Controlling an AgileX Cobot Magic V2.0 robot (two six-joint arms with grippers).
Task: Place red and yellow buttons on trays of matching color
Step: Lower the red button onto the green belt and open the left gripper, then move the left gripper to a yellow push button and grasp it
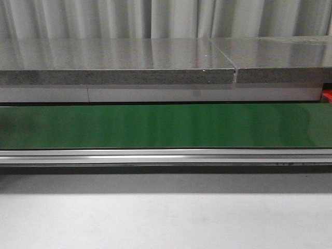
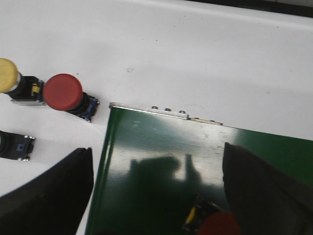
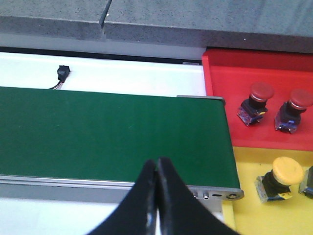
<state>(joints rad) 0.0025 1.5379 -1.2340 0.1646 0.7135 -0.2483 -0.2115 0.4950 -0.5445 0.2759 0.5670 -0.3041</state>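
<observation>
Looking forward, the front view shows only the green belt (image 1: 166,126) running across, a grey ledge (image 1: 155,62) behind it, pale tabletop (image 1: 166,218) in front, and a sliver of the red tray (image 1: 327,96) at the belt's right end. No arm, button or jaws appear there.

From the left wrist, the left gripper (image 2: 156,196) hangs over the belt's end with its jaws wide apart and nothing between them. One red button (image 2: 64,93) and one yellow button (image 2: 7,76) lie on the white tabletop just beside the belt's corner, touching or nearly so. A third button body (image 2: 14,145) lies nearer the jaws, its cap colour hidden. A fourth, red-capped button (image 2: 215,223) sits on the belt close to the right finger (image 2: 264,191), partly cut off.

From the right wrist, the right gripper (image 3: 157,196) has its jaws pressed together, empty, over the belt's near rail. The red tray holds two red buttons (image 3: 255,100) (image 3: 293,107). The yellow tray (image 3: 244,205) holds one yellow button (image 3: 282,176), and a dark part at the picture's edge may be another; I cannot tell.

My judgement: feeding is under way, two reds and one yellow sorted. To do this step well, the left jaws should centre over one cap, grip its body clear of its neighbour, and set it mid-belt.
</observation>
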